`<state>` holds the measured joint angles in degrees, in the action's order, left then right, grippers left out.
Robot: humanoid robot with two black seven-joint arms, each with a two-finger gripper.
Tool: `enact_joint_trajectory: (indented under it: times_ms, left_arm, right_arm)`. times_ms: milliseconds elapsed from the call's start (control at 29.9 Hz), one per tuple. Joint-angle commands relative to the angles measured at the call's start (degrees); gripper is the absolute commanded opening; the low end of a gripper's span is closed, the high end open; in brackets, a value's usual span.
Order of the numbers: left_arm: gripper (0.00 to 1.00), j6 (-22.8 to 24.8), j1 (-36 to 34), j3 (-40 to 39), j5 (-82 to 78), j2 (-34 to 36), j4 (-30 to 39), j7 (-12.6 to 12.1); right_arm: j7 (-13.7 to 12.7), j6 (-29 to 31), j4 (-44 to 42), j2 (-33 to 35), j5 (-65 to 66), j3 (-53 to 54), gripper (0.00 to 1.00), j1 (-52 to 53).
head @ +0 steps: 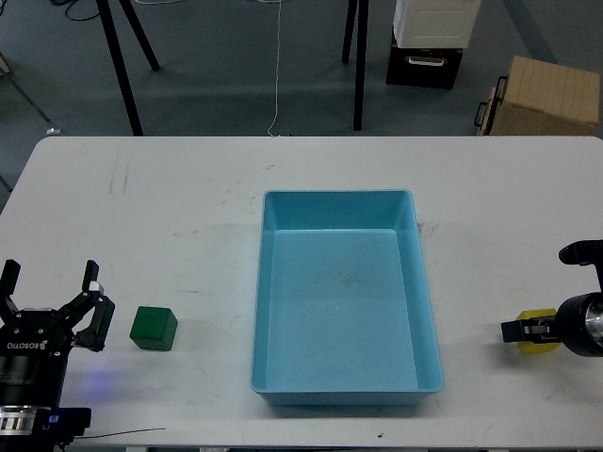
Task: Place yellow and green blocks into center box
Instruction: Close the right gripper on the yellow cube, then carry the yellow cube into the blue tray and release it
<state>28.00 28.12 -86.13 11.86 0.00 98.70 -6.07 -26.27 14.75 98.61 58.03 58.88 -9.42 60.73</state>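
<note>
Head view: the blue box (347,299) holds nothing. Left of it lies the green block (154,328), beside the spread-fingered, empty left gripper (52,299). Right of the box, the right gripper (528,330) touches the yellow block (537,343); its grip is unclear.

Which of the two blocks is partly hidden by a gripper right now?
The small yellow block, far right, behind the right gripper; the green cube sits fully exposed.
</note>
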Motion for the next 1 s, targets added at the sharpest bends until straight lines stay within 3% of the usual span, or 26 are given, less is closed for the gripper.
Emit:
enact_joint_trajectory:
  times_ms: [0,134,568,969]
  left_arm:
    - [1.00,0.00,0.00,0.00,0.09,0.00,0.00,0.00]
    - [1.00,0.00,-0.09,-0.09,0.09,0.00,0.09,0.00]
    - [1.00,0.00,-0.09,-0.18,0.09,0.00,-0.17,0.00]
    - [1.00,0.00,-0.09,-0.27,0.09,0.00,-0.44,0.00]
  right_arm:
    - [0.16,0.02,0.71,2.26,-1.83,7.55,0.00,0.00]
    - [0.60,0.81,0.71,1.12,-12.36,16.69,0.00,0.87]
    - [1.74,5.29,0.71,-7.31,-28.37,16.62,0.00,10.72]
    - [1.74,1.60,-0.35,-23.75,-25.41,0.90,0.00,14.94]
